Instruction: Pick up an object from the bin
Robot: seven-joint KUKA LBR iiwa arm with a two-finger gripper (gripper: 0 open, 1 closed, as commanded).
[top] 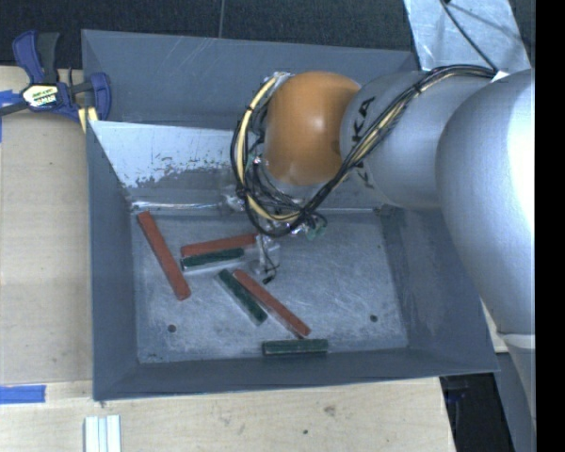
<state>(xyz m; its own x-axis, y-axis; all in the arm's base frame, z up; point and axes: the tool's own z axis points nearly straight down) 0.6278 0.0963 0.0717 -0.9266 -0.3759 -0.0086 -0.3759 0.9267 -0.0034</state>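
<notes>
**Camera view.** The arm [424, 158] reaches in from the right and bends down over the bin [113, 281], so the claw [267, 260] points at the floor. We judge that this suits bars lying flat.

The claw stands low near the middle of the floor. There the right ends of the mid red bar [217, 247] and mid green bar [210, 263] meet the upper ends of the low green bar [243, 297] and low red bar [278, 311]. We cannot tell whether the claw is spread or pressed together, nor which bar it touches.

Each pair lies side by side, close or touching, so we expect that a grip may catch two bars. The left red bar [162, 254] lies apart from the others. The front green bar [295, 347] lies along the front wall, where we judge access poor.
</notes>
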